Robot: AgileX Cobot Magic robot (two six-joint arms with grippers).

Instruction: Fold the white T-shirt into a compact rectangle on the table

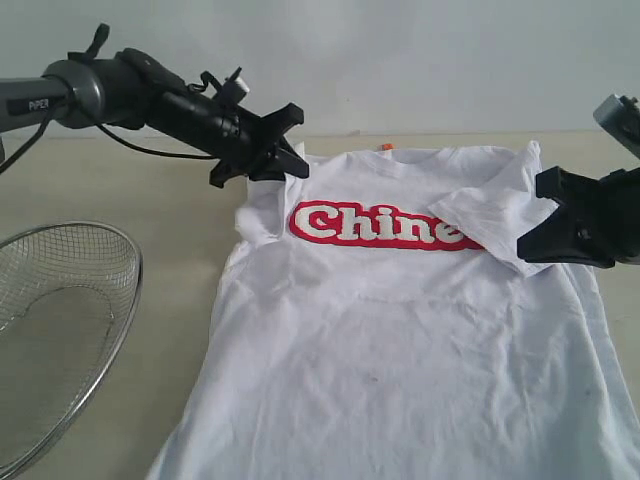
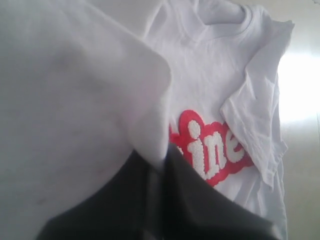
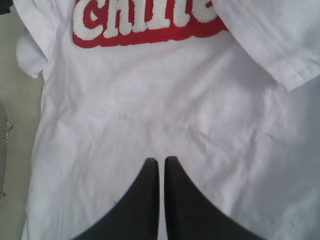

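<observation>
Where the white T-shirt lies chest-up on the bench, the sleeve on the right is folded in over the end of the red banner. Left claw: pinching shirt cloth at the far left, held off the bench. Right claw: tips pressed together, empty, above the shirt's right side. Wire basket near left.

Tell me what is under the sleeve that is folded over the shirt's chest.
Under the folded sleeve lie the chest of the shirt and the end of the red banner. The letters "Chine" show; whatever follows is covered by the sleeve.
</observation>
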